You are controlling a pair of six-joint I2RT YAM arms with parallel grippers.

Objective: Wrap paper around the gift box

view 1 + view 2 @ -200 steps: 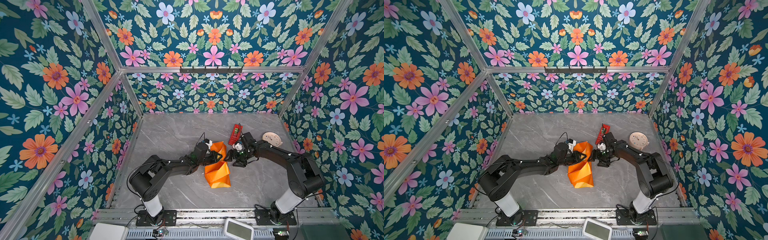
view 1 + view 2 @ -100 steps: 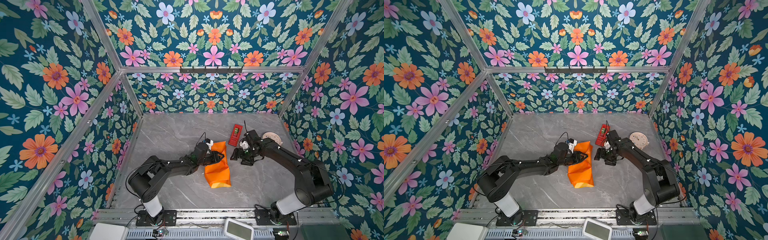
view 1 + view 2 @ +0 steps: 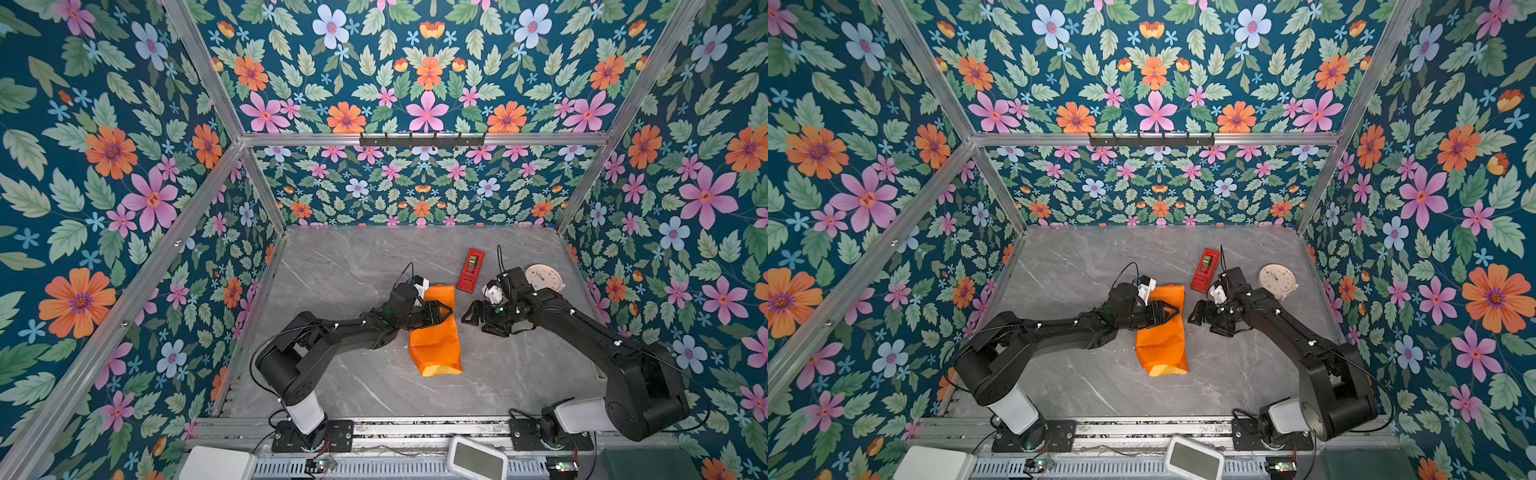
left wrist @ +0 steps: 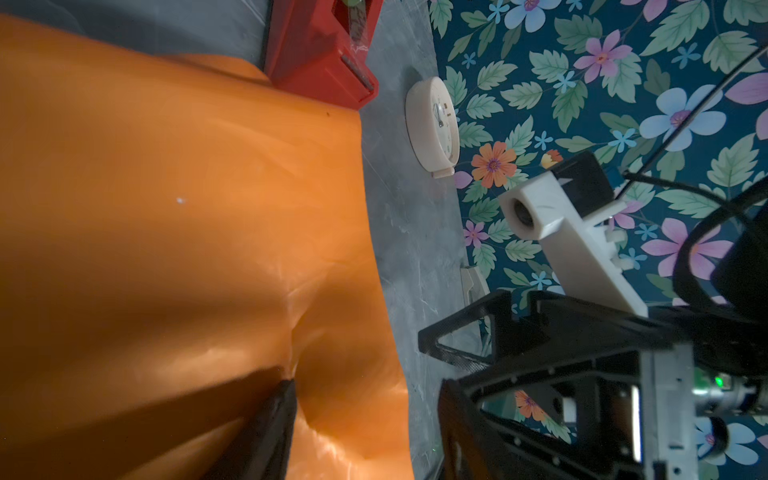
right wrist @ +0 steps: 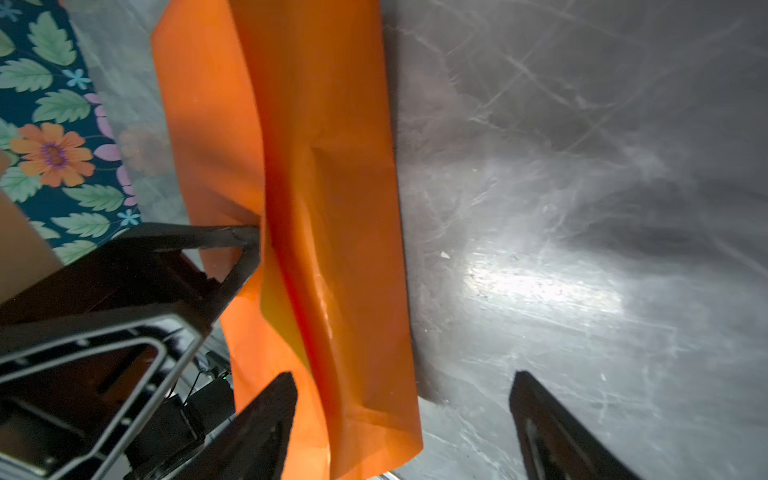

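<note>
The paper lies folded into a long orange bundle mid-table, with a strip of its yellow face showing at a fold. The gift box is hidden, presumably under the paper. My left gripper is open over the bundle's far half. One of its fingers rests on the orange sheet; the other stands past the sheet's edge. My right gripper is open just right of the bundle, apart from it, with nothing held.
A red tape dispenser lies behind the paper's far end. A round cream clock sits at the right by the floral wall. Grey marble tabletop surrounds the bundle.
The left gripper has opened and let go of the paper. The puffed-up folds have dropped into a flatter bundle. The right gripper has drawn back to the right, off the paper.
</note>
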